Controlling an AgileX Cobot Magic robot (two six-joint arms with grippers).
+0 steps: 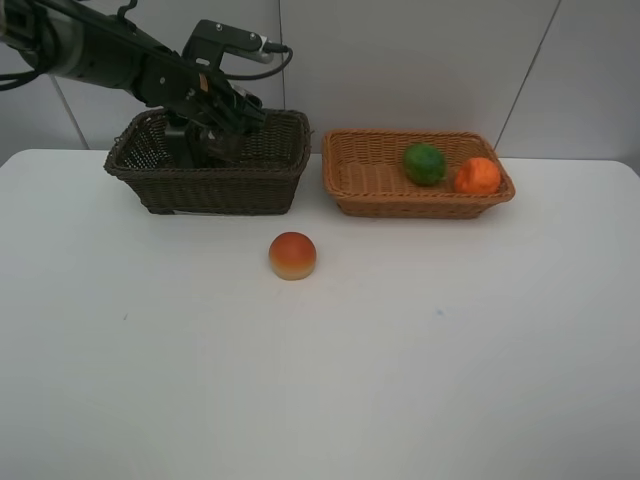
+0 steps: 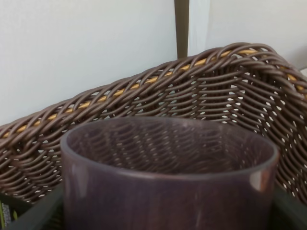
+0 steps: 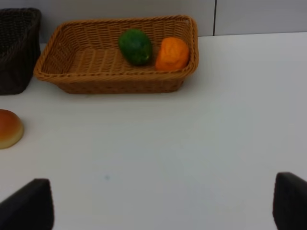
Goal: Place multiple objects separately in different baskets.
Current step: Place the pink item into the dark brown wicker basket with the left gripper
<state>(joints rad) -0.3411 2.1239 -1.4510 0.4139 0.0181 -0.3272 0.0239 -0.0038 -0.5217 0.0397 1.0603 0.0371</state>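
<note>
- My left gripper (image 1: 215,125) is down inside the dark brown basket (image 1: 210,185), at the back left of the bench (image 1: 400,380).
- It is pinching the see-through pink cup (image 2: 168,177). In the left wrist view the cup sits right between my fingers (image 2: 38,213), with its round open rim up and the basket's far wall just behind it.
- I cannot tell if the cup touches the basket floor.
- My right gripper (image 3: 163,206) is spread wide and holds nothing. It hangs over bare bench, well apart from everything.
- The peach (image 1: 292,255) sits alone on the bench, in front of the gap between the two baskets. It touches neither basket.
- The green fruit (image 1: 425,163) and the orange (image 1: 478,176) lie in the light basket (image 1: 380,190), at its right end. They are just beside each other.
- The two baskets stand side by side at the back, near the wall, with a small gap between them.
- The front of the bench is wide and white, with lots of room to move.
- The dark basket is deep, with tall woven walls. There are little holes in the weave and a tan strip along the rim.
- The light basket is low and flat, woven in orange-brown.
- The peach is round and smooth, red on top and yellow below.
</note>
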